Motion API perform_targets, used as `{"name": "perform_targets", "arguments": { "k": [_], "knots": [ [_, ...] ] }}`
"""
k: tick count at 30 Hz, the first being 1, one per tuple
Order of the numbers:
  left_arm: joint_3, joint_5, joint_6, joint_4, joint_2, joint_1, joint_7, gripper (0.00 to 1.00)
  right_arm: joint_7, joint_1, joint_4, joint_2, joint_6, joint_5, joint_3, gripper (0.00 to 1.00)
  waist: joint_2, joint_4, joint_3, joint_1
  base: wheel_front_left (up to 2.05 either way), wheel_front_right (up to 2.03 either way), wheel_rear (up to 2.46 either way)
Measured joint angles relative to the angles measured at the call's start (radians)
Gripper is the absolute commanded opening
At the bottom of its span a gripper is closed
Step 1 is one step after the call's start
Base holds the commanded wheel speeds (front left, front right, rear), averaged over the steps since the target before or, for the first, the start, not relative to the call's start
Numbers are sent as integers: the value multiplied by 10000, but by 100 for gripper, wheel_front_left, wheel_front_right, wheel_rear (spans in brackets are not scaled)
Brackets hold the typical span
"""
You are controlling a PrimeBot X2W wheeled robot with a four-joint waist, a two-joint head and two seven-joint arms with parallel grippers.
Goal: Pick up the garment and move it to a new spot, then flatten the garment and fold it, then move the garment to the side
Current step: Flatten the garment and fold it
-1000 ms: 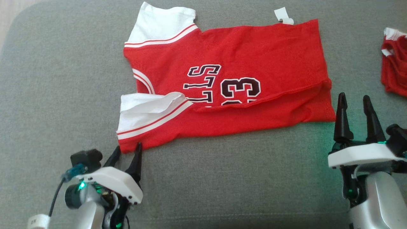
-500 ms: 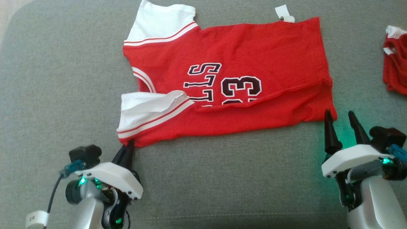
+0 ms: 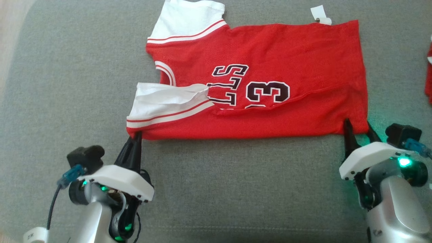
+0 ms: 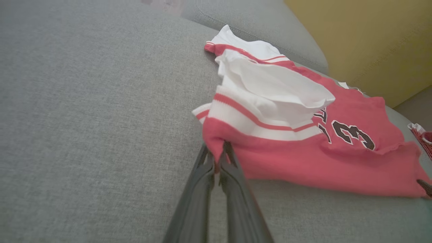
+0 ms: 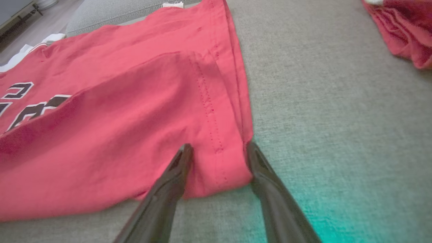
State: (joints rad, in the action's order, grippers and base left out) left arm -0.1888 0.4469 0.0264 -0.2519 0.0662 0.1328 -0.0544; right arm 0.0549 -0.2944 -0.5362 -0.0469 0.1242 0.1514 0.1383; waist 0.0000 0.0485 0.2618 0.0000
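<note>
**Left tool clamped, right tool up at the hem**

A second ago my left tool (image 3: 137, 134) had its fingers spread just short of the garment (image 3: 270, 47). It has since pinched shut on the cloth corner at its tips. My right tool (image 3: 358, 125) has come down from above the table, and its spread fingers now straddle the hem corner. My head camera has swung, shifting the whole picture sideways.

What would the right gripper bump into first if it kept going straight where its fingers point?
The red jersey: its near corner sits between the open fingers of the right gripper, so pushing on would probably just run the cloth deeper into that gap.
</note>
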Motion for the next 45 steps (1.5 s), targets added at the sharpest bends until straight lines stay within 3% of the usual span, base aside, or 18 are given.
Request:
{"name": "perform_targets", "arguments": {
  "k": [1,3,5,8,12,19,27,28,29,30,31,32,39,45],
  "knots": [
    [-13,0,0,36,-6,-1,-15,0,58,-62,-54,-13,0,27,-29,47,0,27,-2,0,0,0,0],
    [-21,0,-13,128,-13,-4,-100,0,86,-96,-98,-19,0,215,-109,29,0,55,-29,0,0,0,0],
    [-19,0,-25,263,-10,-5,-123,0,117,-88,-96,-15,0,255,-130,0,0,55,-73,0,0,0,0],
    [-21,0,-90,464,12,-29,-180,0,117,2,61,-2,0,449,-134,0,0,31,-158,0,0,0,0],
    [-40,-13,-90,1258,257,-316,-171,0,270,639,1174,2,0,750,-140,0,0,-123,-311,0,0,0,0],
    [-190,-56,-351,2677,685,-2084,522,0,1158,2526,2964,21,0,936,-199,0,0,-419,-342,0,0,0,0],
    [-522,35,-527,3033,694,-2918,1068,0,1570,3086,3712,29,0,965,44,0,0,-558,-276,0,0,0,0],
    [-570,44,-527,2974,679,-2916,1068,0,1572,3088,3728,29,0,965,50,11,0,-572,-280,0,0,0,0],
    [-579,44,-529,2884,665,-2915,1068,0,1572,3090,3733,31,0,963,71,29,0,-590,-287,0,0,0,0],
    [-579,44,-531,2798,663,-2915,1068,19,1570,3097,3737,33,0,963,88,75,0,-609,-295,0,0,0,0],
    [-577,44,-533,2742,663,-2914,1066,45,1570,3117,3754,33,0,963,96,100,0,-632,-307,0,0,0,0],
    [-577,44,-531,2708,665,-2910,1062,100,1570,3161,3785,33,0,963,104,100,0,-659,-322,0,0,0,0],
    [-265,27,-617,2855,951,-2809,897,100,1501,3729,4010,35,0,963,384,100,0,-915,-406,0,0,0,0],
    [35,-345,-604,3193,1638,-1731,1078,100,1083,3570,4612,36,0,859,138,100,0,-1191,-328,0,0,0,0]
  ]
}}
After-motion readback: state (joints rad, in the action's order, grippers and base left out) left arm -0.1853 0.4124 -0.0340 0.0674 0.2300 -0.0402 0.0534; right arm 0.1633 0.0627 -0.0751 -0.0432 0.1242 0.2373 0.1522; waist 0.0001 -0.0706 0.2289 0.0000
